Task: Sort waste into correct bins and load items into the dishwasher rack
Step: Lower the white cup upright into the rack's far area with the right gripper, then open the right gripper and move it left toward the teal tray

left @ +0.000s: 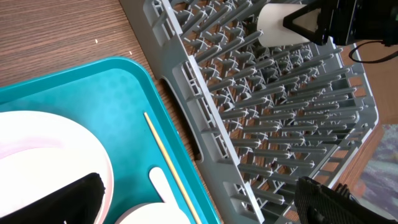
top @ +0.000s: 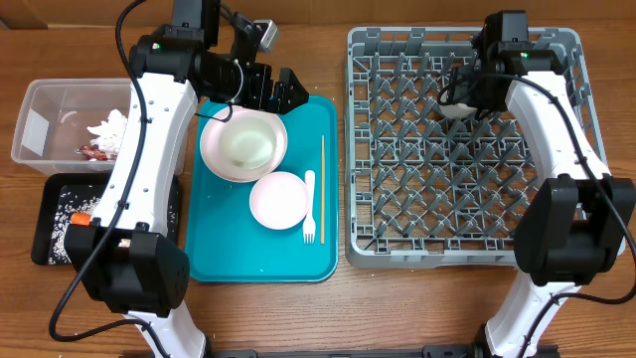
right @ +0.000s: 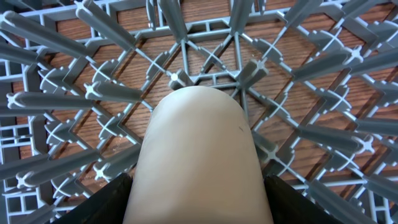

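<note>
Now, the left hand (top: 279, 91) hangs wide open and empty at the teal tray's (top: 229, 249) twelve o'clock. The right hand (right: 199, 208) grips the smooth, rounded white cup (right: 199, 137) toward the rack's (top: 354, 159) eleven o'clock. Best to lower it straight, settle it between the stiff grey pegs (right: 81, 93), and release only once seated.

The right arm (top: 556, 139) reached over the far part of the dishwasher rack (top: 356, 149), its right gripper (top: 460, 97) pointing down and clamped on the white cup (top: 455, 110), while the left arm (top: 149, 149) stretched just left of that rack, its left gripper (top: 275, 94) spread wide and holding nothing.
</note>
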You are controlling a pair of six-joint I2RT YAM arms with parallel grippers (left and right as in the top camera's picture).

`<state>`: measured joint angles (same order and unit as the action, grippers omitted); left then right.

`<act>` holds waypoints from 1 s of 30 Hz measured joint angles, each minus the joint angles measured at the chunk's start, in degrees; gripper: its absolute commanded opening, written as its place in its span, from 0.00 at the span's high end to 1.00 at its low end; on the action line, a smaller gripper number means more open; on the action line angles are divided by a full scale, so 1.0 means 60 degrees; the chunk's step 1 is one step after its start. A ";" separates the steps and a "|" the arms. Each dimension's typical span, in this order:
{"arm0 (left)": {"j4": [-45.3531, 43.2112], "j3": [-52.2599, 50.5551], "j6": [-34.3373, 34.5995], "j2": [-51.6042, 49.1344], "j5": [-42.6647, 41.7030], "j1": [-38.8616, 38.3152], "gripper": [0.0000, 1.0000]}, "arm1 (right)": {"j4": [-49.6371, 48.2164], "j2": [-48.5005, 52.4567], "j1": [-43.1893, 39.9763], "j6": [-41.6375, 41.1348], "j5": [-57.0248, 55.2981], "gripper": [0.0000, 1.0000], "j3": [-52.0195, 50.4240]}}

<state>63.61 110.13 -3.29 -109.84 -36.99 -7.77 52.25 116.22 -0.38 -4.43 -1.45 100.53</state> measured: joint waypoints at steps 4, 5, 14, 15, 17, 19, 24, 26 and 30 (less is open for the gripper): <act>0.0000 0.0000 0.0000 0.0000 0.0000 0.0000 0.00 | -0.0029 0.0095 0.0000 0.0004 0.0000 0.21 0.0000; 0.0000 0.0000 0.0000 0.0000 0.0000 0.0000 0.00 | -0.0029 0.0109 0.0000 0.0015 0.0000 0.14 0.0000; 0.0000 0.0000 0.0000 0.0000 0.0000 0.0000 0.00 | -0.0033 0.0124 0.0004 0.0055 0.0073 0.02 0.0149; 0.0000 0.0000 0.0000 0.0000 0.0000 0.0000 0.00 | 0.0004 0.0124 0.0000 0.0055 0.0113 0.02 0.0229; 0.0000 0.0000 0.0000 0.0000 0.0000 0.0000 0.00 | 0.0106 0.0124 0.0000 0.0055 0.0175 0.03 0.0455; 0.0000 0.0000 0.0000 0.0000 0.0000 0.0000 0.00 | 0.0277 0.0120 0.0000 0.0047 0.0189 0.04 0.0714; 0.0000 0.0000 0.0000 0.0000 0.0000 0.0000 0.00 | 0.1191 0.0004 0.0000 0.0051 0.0375 0.09 0.1490; 0.0000 0.0000 -0.0004 0.0000 0.0000 0.0000 0.00 | 0.1566 -0.0219 0.0000 0.0040 0.0678 0.12 0.1679; 0.0000 0.0000 -0.0004 0.0000 0.0000 0.0000 0.00 | 0.2437 -0.0987 0.0000 0.0040 0.1698 0.16 0.1843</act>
<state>63.61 110.13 -3.31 -109.84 -36.99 -7.77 66.87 110.30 -0.38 -4.19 8.73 111.59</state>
